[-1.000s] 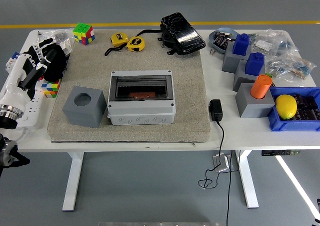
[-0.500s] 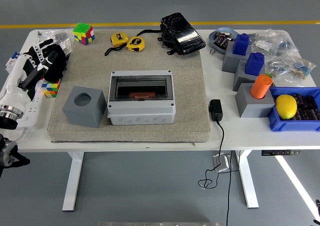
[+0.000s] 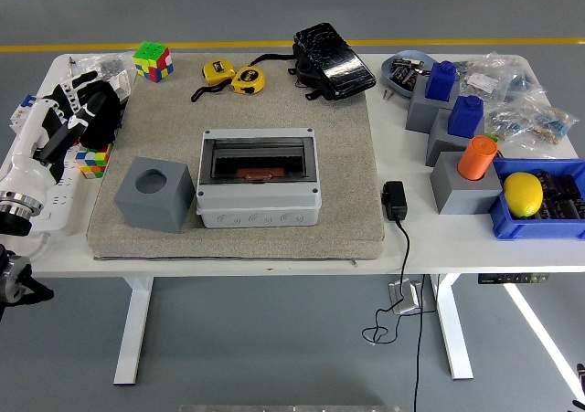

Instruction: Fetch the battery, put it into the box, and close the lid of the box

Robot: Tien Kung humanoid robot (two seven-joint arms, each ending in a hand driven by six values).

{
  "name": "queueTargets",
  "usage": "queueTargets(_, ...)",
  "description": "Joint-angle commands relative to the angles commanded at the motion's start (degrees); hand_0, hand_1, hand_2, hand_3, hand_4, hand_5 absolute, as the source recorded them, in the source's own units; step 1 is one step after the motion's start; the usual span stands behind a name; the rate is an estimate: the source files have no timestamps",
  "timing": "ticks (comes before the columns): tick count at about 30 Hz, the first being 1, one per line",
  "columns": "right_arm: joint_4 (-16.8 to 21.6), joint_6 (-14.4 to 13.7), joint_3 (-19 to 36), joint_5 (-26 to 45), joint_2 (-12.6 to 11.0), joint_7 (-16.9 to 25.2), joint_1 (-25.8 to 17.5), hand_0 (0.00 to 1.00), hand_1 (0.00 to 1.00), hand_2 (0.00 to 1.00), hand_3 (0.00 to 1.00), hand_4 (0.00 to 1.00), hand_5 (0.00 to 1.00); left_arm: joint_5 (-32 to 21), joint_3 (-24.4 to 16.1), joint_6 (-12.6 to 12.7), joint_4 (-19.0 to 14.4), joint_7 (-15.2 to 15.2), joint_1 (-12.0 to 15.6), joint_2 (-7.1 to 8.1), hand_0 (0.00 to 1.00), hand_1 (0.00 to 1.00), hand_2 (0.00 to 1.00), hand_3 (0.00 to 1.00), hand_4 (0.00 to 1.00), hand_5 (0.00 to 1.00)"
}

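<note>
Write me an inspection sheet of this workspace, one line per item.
Surface: white table with a beige mat across its middle.
Job's things: grey box on the mat, dark lid down; a reddish object shows through it. Batteries seem to lie in the grey tray, too small to confirm.
Clutter: grey cube with a round hole, two Rubik's cubes, two yellow tape measures, black pouch, grey blocks with blue and orange caps, lemon in a blue bin, plastic bags.
Hands: left hand at the table's left edge, holding nothing.
Cables: black adapter, cord hanging off the near edge.
Surroundings: grey floor, yellow line.
</note>
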Motion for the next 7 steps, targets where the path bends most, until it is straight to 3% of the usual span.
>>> queueTargets(7, 0.0, 0.0, 0.1, -0.1, -0.1, 0.0, 0.2, 0.831, 0.805, 0.770, 0.793, 0.998, 0.998, 0.1, -0.3, -0.1, -0.1, 0.0, 0.0, -0.21, 0.911, 0.909, 0.871, 0.847, 0.998, 0.612)
